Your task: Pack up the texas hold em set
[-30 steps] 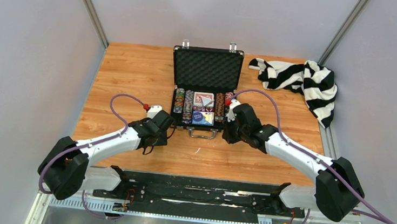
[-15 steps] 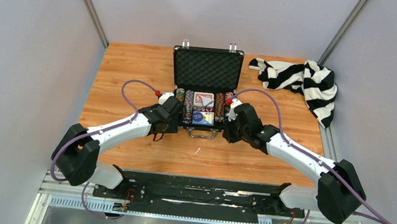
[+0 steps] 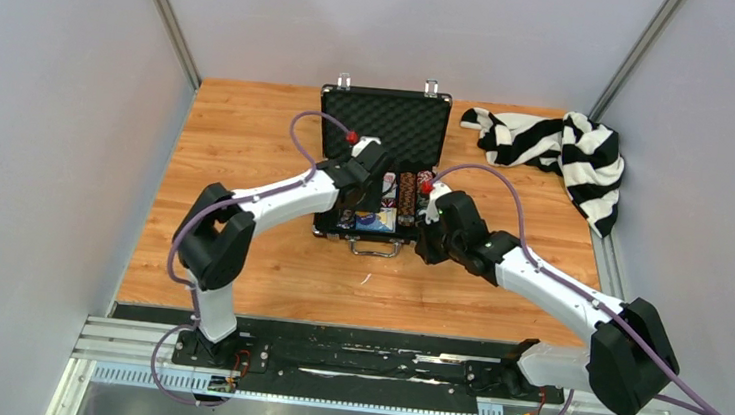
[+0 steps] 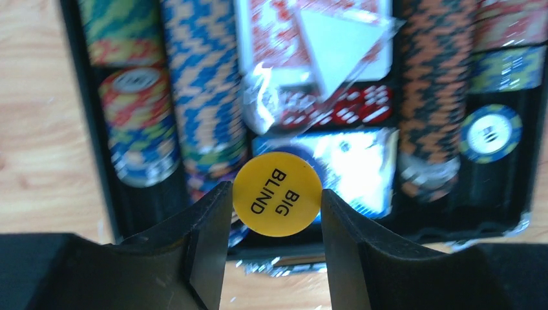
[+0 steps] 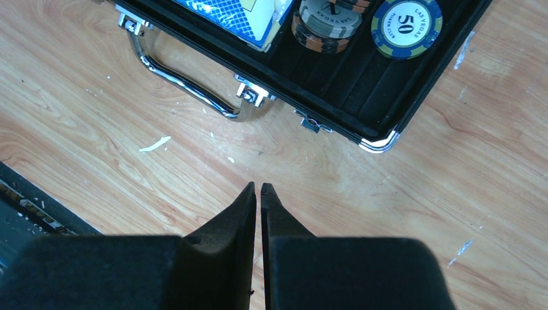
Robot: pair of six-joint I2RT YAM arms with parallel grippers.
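We see the left gripper [image 4: 276, 194] reaching out over the open briefcase [image 3: 384, 127], its two fingers closed part-way on the yellow button [image 4: 278, 194] marked BIG BLIND, which sits edge to edge between the fingertips with its printed face towards the wrist camera. From that camera the button hangs above the case's middle compartments, over the near edge of the blue card deck [image 4: 352, 161]. Just behind that deck lie the red dice [image 4: 355, 106] under crumpled clear wrap, and behind those the red card deck [image 4: 271, 32]. On either side run rows of poker chips on edge: a blue and orange row [image 4: 203, 84] to the left, an orange and black row [image 4: 426, 97] to the right. We cannot tell how high the button is above the contents. The right gripper [image 5: 259, 188] has its fingers pressed together and holds nothing. It hovers over bare wood of the table [image 5: 77, 116], just in front of the case's near right corner and beside the chrome handle [image 5: 169, 71]. A single chip marked 50 [image 5: 406, 18] lies flat in the corner compartment nearest it. The case stands at the middle of the table with its foam-lined lid upright, and the striped cloth [image 3: 559, 149] lies well apart at the far right.
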